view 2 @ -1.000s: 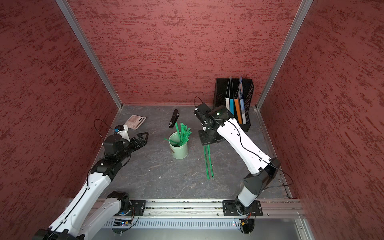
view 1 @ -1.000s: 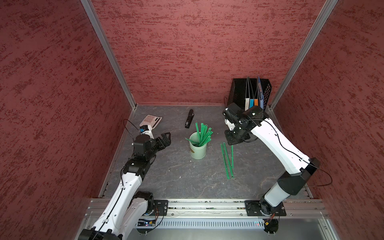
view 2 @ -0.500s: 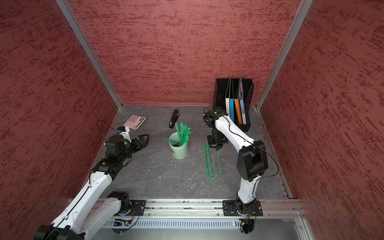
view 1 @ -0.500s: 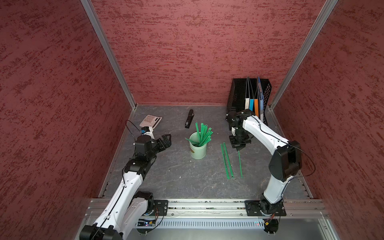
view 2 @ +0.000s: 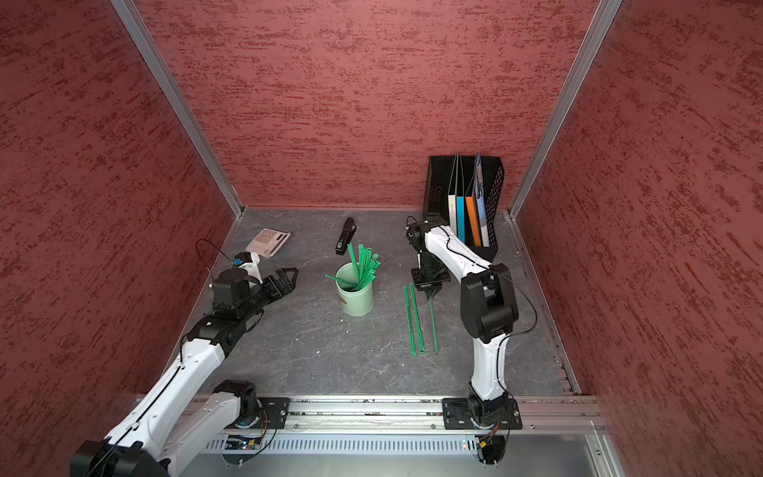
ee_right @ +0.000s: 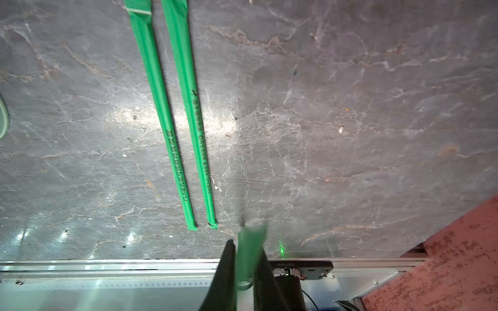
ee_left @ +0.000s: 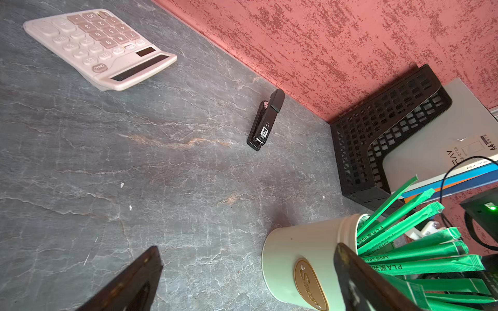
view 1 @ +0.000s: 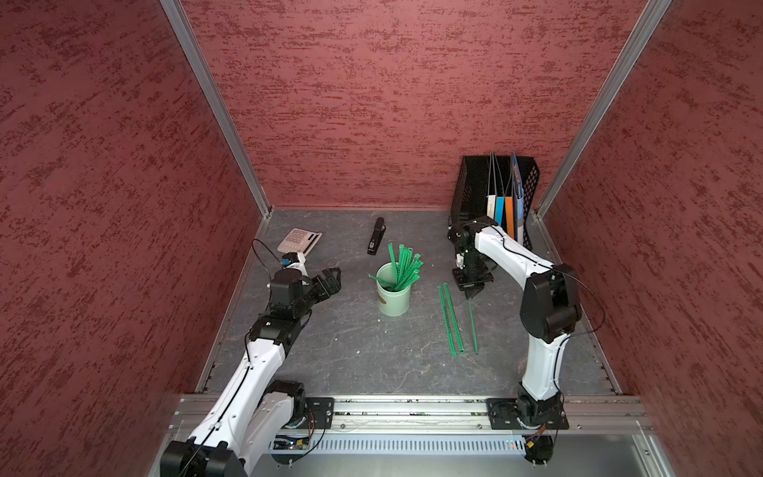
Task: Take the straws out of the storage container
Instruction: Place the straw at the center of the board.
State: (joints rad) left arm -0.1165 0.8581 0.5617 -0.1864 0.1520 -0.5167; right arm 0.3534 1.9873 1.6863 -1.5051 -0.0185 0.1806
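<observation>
Pair of tabletop robot arms, left arm [view 1: 256, 363] and right arm [view 1: 508, 252]: glossy white link shells, matte black joint housings, black two-fingered left gripper [view 1: 332, 279] and right gripper [view 1: 471, 295], thin black cables [view 1: 588, 291] looping outside, black screwed base plates [view 1: 501, 413] on a silver aluminium rail [view 1: 413, 402].

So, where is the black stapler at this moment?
In both top views the stapler lies near the back wall, just behind the cup, between the calculator on the robot's left side and the file rack on its right.
</observation>
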